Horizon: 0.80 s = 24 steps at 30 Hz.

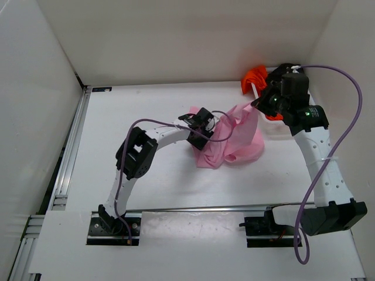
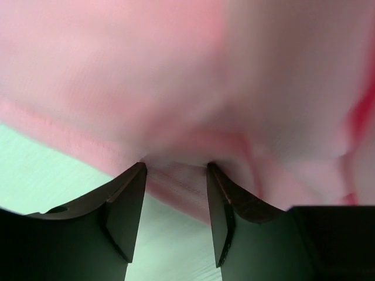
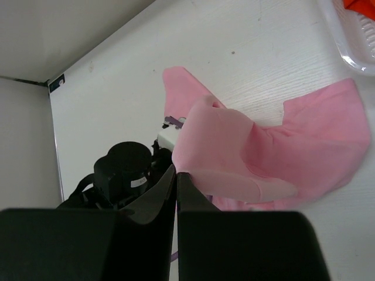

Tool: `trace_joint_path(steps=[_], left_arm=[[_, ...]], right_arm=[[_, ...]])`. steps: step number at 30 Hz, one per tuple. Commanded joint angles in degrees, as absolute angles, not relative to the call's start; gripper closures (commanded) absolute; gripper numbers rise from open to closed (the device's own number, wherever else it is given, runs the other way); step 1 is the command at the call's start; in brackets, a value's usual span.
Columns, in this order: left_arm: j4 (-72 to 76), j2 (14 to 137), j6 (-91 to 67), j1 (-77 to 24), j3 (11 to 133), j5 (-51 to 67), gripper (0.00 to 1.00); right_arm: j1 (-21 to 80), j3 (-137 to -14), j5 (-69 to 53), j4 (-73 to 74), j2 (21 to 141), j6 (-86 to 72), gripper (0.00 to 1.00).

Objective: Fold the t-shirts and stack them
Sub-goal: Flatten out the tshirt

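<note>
Right gripper [image 3: 176,171] jaws clenched on pink t-shirt [image 1: 240,143]; hem lies mid-frame between parted jaws of left gripper [image 2: 176,167].

the pink shirt [image 2: 176,88] is a close blur at the left wrist; the right arm [image 1: 319,152] hides most of the orange shirt [image 1: 252,76]; the basket [image 3: 344,42] is cut off.

1. The pink t-shirt [image 1: 234,140] is lying crumpled and bunched between the two claws. One fold of it is being pinched and held up by the closed right claw [image 3: 176,172], and its stitched hem is lying right at the tips of the parted left claw [image 2: 176,170].
2. The orange-red t-shirt [image 1: 254,76] is sitting bunched up just behind the right claw, apart from the pink one.
</note>
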<state>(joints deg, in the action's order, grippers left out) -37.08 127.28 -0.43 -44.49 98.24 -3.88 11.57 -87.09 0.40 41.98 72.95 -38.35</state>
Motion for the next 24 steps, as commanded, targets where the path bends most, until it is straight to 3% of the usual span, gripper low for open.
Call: trace_joint_path(steps=[1, 11, 16, 19, 24], left_arm=[[-38.15, 125.43, 0.0, -36.75, 90.19, -13.71, 0.45], [-33.4, 104.15, 0.0, -26.81, 65.58, -10.3, 0.45], [-33.4, 94.49, 0.0, -26.19, 64.68, -5.63, 0.31], [-33.4, 91.86, 0.0, -26.19, 65.21, -2.03, 0.31], [-34.72, 91.85, 0.0, -27.5, 65.21, 5.96, 0.43]], right_arm=[[11.25, -85.79, 0.61, 40.69, 69.7, -37.35, 1.0], [10.72, -77.34, -1.32, 38.06, 67.85, -40.34, 1.0], [13.7, -72.52, -5.45, 35.42, 69.08, -42.36, 1.0], [16.08, -72.51, -5.45, 35.42, 69.7, -42.36, 1.0], [17.58, -72.51, -4.22, 35.42, 69.7, -42.36, 1.0]])
